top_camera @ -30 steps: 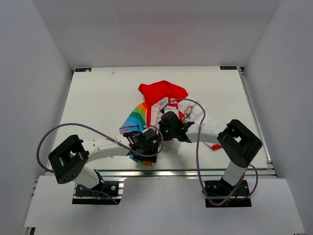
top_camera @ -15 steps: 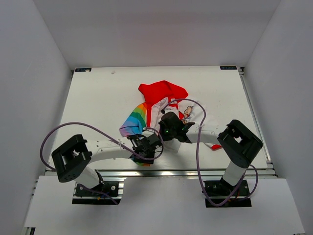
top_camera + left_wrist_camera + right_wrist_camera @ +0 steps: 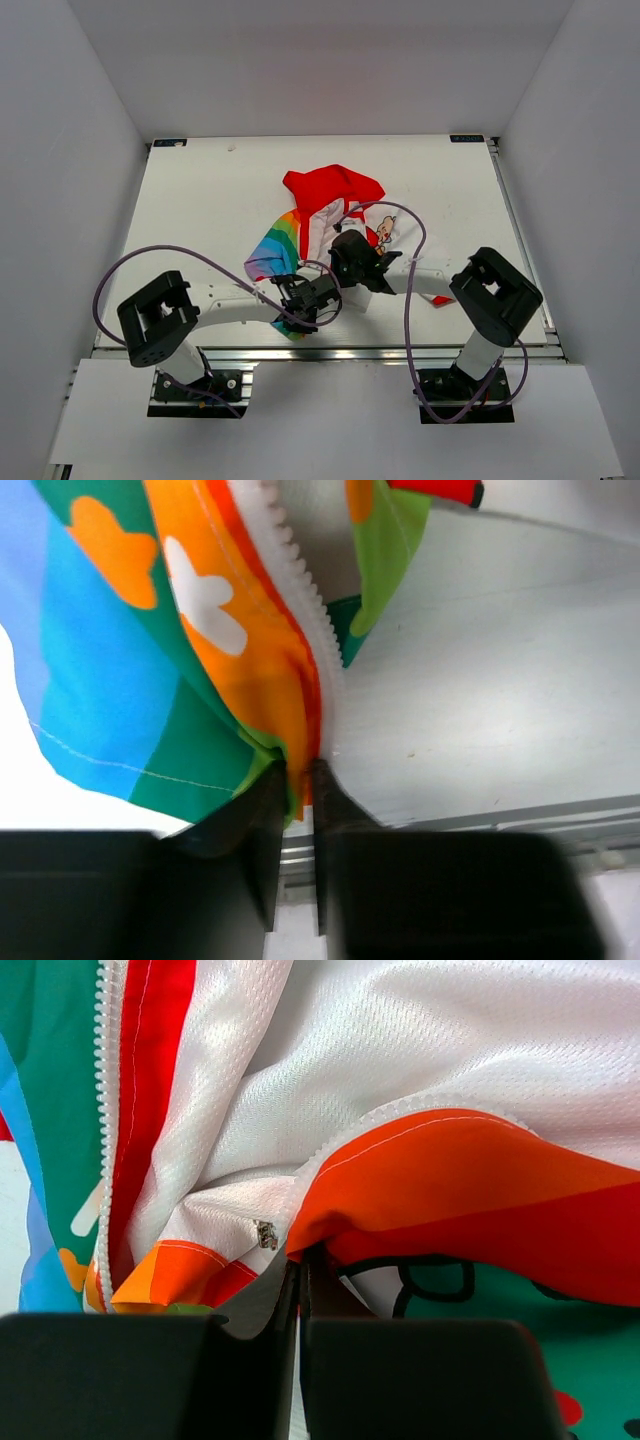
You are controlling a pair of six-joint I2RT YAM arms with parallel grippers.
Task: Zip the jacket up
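Note:
The jacket [image 3: 325, 225] lies crumpled mid-table, its red hood [image 3: 335, 188] at the far side and a rainbow panel [image 3: 274, 247] on the left. My left gripper [image 3: 306, 296] is at its near hem. In the left wrist view the left gripper [image 3: 295, 780] is shut on the orange hem corner right beside the white zipper teeth [image 3: 300, 590]. My right gripper [image 3: 353, 262] sits on the jacket's middle. In the right wrist view the right gripper [image 3: 301, 1265] is shut on the other front edge, an orange-red fold [image 3: 450, 1175], next to a small metal zipper piece [image 3: 265, 1234].
The white table [image 3: 200, 200] is boxed in by white walls on three sides. An aluminium rail [image 3: 330, 353] runs along the near edge, close under the left gripper. Purple cables [image 3: 408, 300] loop over both arms.
My left gripper has closed from wide open onto the hem corner and shifted slightly right and nearer the front edge. The right gripper has stayed shut in place.

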